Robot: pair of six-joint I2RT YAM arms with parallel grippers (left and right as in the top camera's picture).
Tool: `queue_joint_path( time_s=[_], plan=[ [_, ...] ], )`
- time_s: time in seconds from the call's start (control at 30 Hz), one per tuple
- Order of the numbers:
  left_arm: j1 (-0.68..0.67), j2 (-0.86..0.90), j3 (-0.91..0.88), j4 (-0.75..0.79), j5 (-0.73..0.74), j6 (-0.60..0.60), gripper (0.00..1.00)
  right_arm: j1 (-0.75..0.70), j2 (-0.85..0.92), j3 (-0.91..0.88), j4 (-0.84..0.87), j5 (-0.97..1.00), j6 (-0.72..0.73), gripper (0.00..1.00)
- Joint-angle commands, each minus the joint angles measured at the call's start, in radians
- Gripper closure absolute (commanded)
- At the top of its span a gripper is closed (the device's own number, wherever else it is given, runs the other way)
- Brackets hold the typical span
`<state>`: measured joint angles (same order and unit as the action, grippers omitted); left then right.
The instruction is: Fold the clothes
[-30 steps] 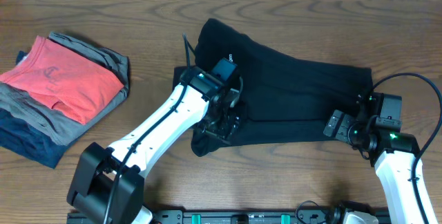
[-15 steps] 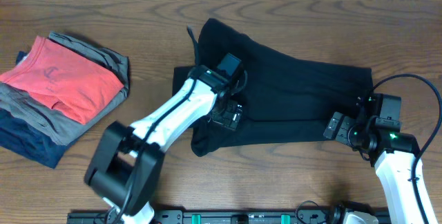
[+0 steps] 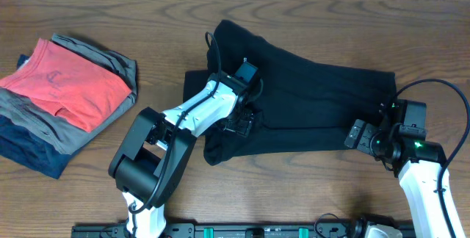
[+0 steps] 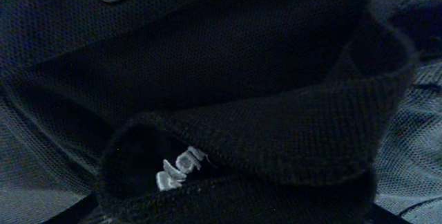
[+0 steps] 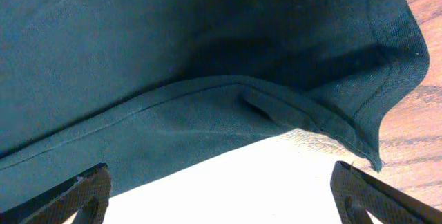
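Shirt (image 3: pixel 316 95) is spread on the tabletop (image 3: pixel 147 17), right of the folded stack (image 3: pixel 66 98). Left end effector (image 3: pixel 241 123) is at the collar (image 4: pixel 276 141), and its opening cannot be told. Right end effector (image 3: pixel 358 134), farthest from the stack, is held wide and empty. The collar should be pinched cleanly before folding.

Clad in smooth white shells along the long links of the left arm (image 3: pixel 192 109) and the right arm (image 3: pixel 426 190); jointed in bulky black housings, largest at the base block (image 3: pixel 147 166) of the left arm; capped at each wrist with black boxy units; lit by a small green lamp (image 3: pixel 419 146) near the right wrist; trailed by a thin black left cable (image 3: pixel 208 47) and a long arching right cable (image 3: pixel 433 81); finished, on the right gripper (image 5: pixel 221 196), with dark, blunt, matte fingertips (image 5: pixel 86 191).
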<state>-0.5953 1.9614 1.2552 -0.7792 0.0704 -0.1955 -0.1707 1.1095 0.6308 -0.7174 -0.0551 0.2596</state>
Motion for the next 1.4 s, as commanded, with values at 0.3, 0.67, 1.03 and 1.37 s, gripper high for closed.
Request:
queue_joint_path(
  time_s=[0.3, 0.67, 1.03, 1.37],
  plan=[
    [0.005, -0.049, -0.002, 0.068, -0.019, -0.009, 0.33, -0.008, -0.008, 0.006, -0.006, 0.006, 0.002, 0.01],
    [0.005, -0.049, -0.002, 0.103, -0.019, -0.009, 0.47, -0.008, -0.008, 0.006, -0.02, 0.006, 0.002, 0.01],
    [0.005, -0.206, -0.001, -0.065, -0.015, -0.009, 0.92, -0.008, -0.008, 0.006, -0.09, 0.178, 0.157, 0.01],
    [0.005, -0.386, -0.002, -0.24, 0.053, -0.051, 0.89, -0.051, 0.003, 0.006, -0.056, 0.127, 0.226, 0.01]
  ],
)
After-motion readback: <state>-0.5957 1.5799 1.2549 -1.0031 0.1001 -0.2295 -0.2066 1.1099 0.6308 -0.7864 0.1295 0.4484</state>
